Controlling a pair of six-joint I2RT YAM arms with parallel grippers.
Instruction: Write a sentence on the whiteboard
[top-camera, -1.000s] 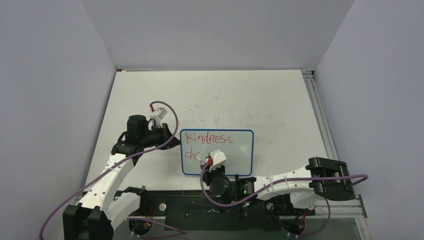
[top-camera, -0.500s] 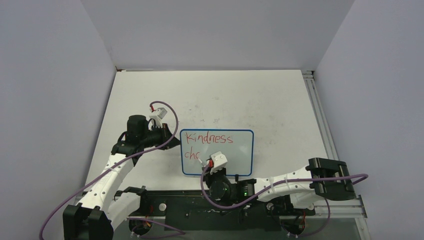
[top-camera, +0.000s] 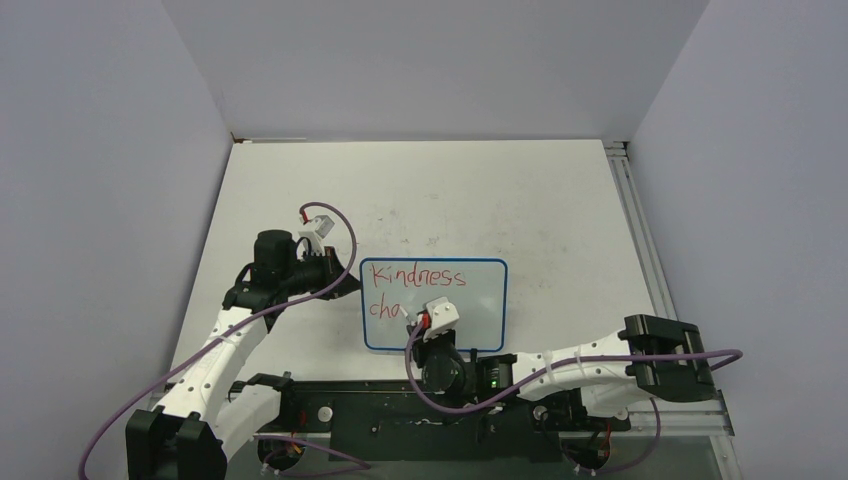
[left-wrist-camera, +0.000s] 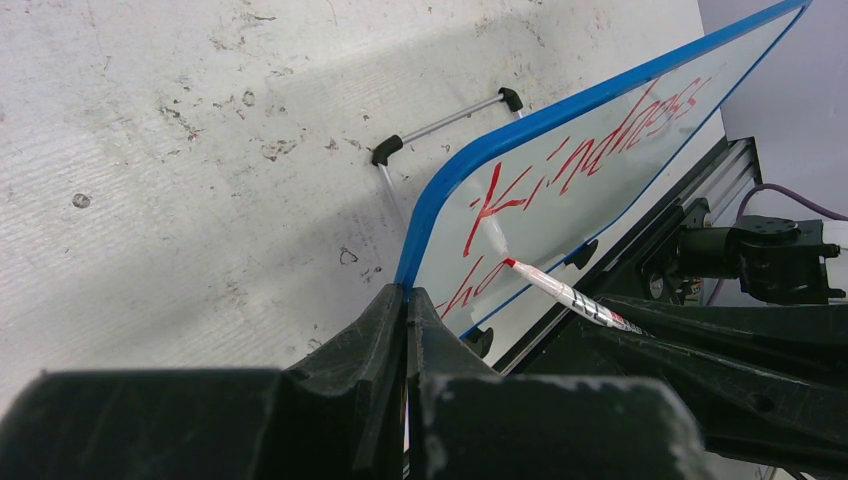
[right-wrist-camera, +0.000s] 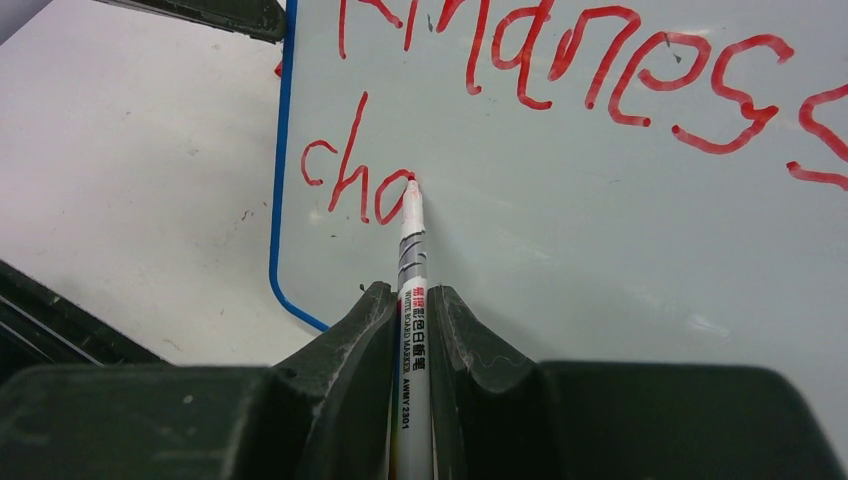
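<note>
Mid-sentence, with "Kindness cha" written: whiteboard (top-camera: 480, 310) lies centre frame, left gripper (left-wrist-camera: 405, 300) pinching its left edge, while right gripper (right-wrist-camera: 412, 300), clamped on marker (right-wrist-camera: 411, 240), needs steady tip contact for the next letter.

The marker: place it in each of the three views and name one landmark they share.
Top external: marker at the lower left of the whiteboard, small and hard to make out.
Left wrist: marker right of centre, slanting down to the right from the board.
Right wrist: marker at bottom centre, upright, tip at the red "cha".
Shared landmark: the red word "Kindness".
</note>
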